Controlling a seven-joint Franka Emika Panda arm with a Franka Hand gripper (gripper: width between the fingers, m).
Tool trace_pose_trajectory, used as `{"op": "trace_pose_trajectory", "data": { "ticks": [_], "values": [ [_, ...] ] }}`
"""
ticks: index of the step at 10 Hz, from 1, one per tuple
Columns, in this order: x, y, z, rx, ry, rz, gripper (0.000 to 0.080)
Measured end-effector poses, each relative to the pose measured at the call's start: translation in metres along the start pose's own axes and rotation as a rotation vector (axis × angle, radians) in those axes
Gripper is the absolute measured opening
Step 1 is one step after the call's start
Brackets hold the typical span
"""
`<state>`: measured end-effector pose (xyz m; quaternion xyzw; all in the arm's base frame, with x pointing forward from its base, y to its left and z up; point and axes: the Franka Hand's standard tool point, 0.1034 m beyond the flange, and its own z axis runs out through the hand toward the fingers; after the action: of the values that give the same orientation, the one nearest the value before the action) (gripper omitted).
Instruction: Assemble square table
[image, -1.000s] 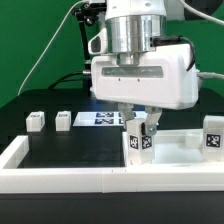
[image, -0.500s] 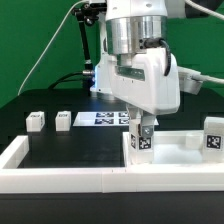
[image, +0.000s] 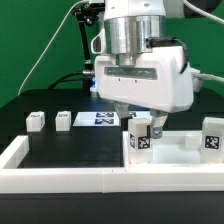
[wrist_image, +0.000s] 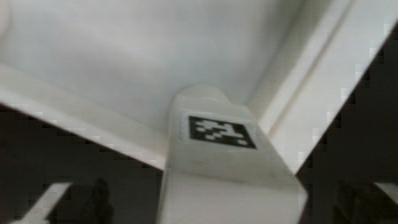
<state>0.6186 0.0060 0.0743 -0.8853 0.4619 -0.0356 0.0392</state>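
Two small white tagged plastic legs (image: 36, 121) lie on the black table (image: 80, 150), exterior view's left; centre, end effector (image: 141, 124) straddles an upright white leg (image: 140, 138) on the white square plastic slab (image: 180, 145), but clamped or loose, I can't tell

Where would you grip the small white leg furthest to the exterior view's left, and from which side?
Probably from straight above, pinching the leg across its two side faces: it sits low, with open gaps beside it, clear of the next leg.
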Motion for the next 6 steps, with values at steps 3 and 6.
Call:
{"op": "trace_pose_trajectory", "data": {
  "ticks": [3, 6],
  "values": [
    [-0.0016, -0.0008, 0.0004, 0.001, -0.002, -0.301, 0.0646],
    [-0.0009, -0.0017, -0.0022, 0.004, 0.001, -0.582, 0.0649]
  ]
}}
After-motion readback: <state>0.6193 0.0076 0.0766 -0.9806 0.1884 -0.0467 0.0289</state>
